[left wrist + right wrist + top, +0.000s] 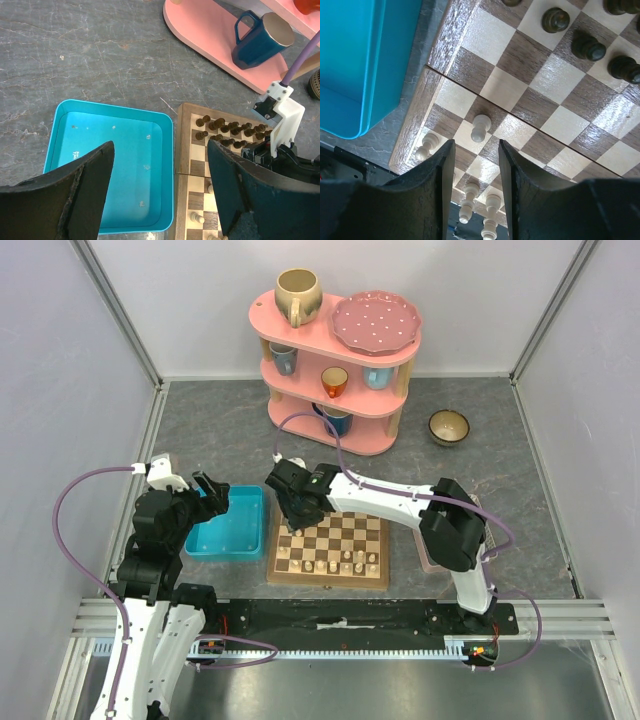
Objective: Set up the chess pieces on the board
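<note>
The board (330, 550) lies in front of the arms. Several cream chess pieces (338, 562) stand along its near rows, and dark pieces stand at its far edge. My right gripper (292, 508) hovers over the board's left half. In the right wrist view it (475, 150) is open and empty, with a cream pawn (481, 128) standing just beyond its fingertips and another cream piece (427, 147) to the left. My left gripper (212, 494) is wide open and empty above the turquoise tray (110, 165), next to the board's left border (182, 165).
A pink three-tier shelf (335, 365) with mugs and a plate stands at the back. A small bowl (449, 426) sits at the back right. A clear pink-rimmed tray (428, 552) lies right of the board, under my right arm. Dark chessmen (225, 128) show in the left wrist view.
</note>
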